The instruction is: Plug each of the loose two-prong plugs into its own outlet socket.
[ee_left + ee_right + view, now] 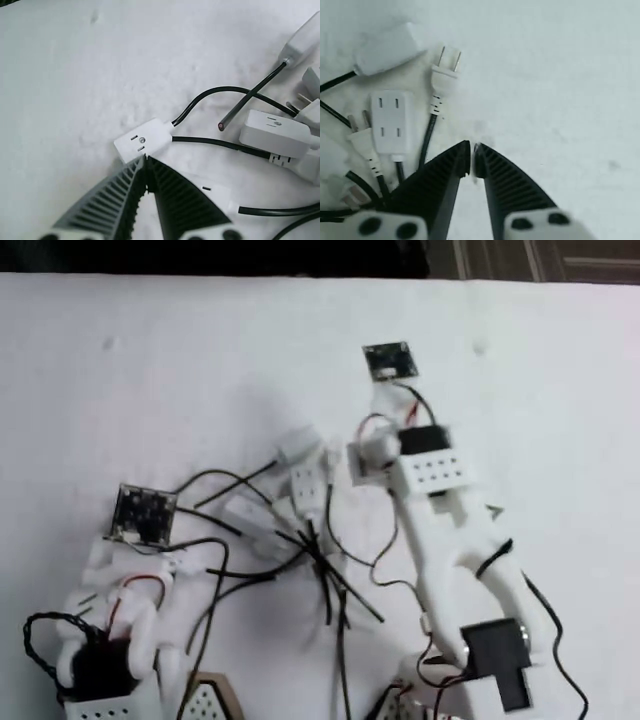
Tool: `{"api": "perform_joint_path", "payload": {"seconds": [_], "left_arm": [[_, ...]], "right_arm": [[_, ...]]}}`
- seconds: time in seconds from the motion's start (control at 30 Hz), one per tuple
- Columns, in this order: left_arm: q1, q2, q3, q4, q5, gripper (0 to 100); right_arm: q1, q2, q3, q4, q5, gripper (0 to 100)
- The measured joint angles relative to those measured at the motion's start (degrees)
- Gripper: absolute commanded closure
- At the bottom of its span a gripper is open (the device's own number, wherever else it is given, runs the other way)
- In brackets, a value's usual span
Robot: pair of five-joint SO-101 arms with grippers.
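While left fingers point(117, 200) clenched empty beside socket point(142, 141), right fingers point(440, 187) likewise clenched.

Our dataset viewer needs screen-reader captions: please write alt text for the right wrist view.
The right gripper, fingers shut and empty, hangs over a white table. Ahead lie a loose two-prong plug, a two-socket outlet block and a second plug, all on black cords.

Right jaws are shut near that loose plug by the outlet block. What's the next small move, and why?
Probably open the right jaws and ease them forward around the plug. They are shut on nothing, with their tips just short of it. It lies loose, prongs pointing away, beside the outlet block, whose slots are free.
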Motion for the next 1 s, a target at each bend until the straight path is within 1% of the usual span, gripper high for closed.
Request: {"api": "perform_joint_path", "payload": {"seconds": [0.03,0.1,0.23,0.4,0.47,0.53,0.57,0.6,0.63,0.7,0.8,0.9,1.0], "left_arm": [[0.00,0.00,0.00,0.00,0.00,98],[0.00,0.00,0.00,0.00,0.00,98],[0.00,0.00,0.00,0.00,0.00,98],[0.00,0.00,0.00,0.00,0.00,98],[0.00,0.00,0.00,0.00,0.00,98],[0.00,0.00,0.00,0.00,0.00,98],[0.00,0.00,0.00,0.00,0.00,98],[0.00,0.00,0.00,0.00,0.00,98],[0.00,0.00,0.44,0.00,0.00,98],[0.00,0.44,1.05,-0.44,0.00,98],[0.00,0.26,1.49,-1.05,0.00,98],[0.00,0.18,1.49,-1.05,0.00,98],[0.00,0.18,1.49,-1.05,0.00,98]], "right_arm": [[-1.67,1.05,0.00,-0.70,-1.67,81.6],[-4.57,3.96,0.00,-2.73,-3.87,78.9],[-7.56,9.93,0.00,-8.70,-5.10,80.9],[-7.56,16.53,0.00,-17.41,-5.36,83.7],[-7.47,18.99,0.00,-20.04,-5.36,86.2],[-7.30,21.27,-0.09,-22.51,-5.45,92.7],[-7.21,22.33,-0.18,-23.38,-5.45,97.7],[-7.03,23.12,-0.44,-23.82,-5.45,99.0],[-6.51,23.65,-0.79,-24.09,-5.45,96.9],[-5.01,23.82,-1.32,-23.91,-5.45,98.6],[-2.81,23.82,-3.08,-20.22,-5.54,98.2],[0.53,22.51,-3.78,-15.56,-9.23,98.2],[4.40,17.93,-3.78,-10.73,-12.13,98.1]]}}
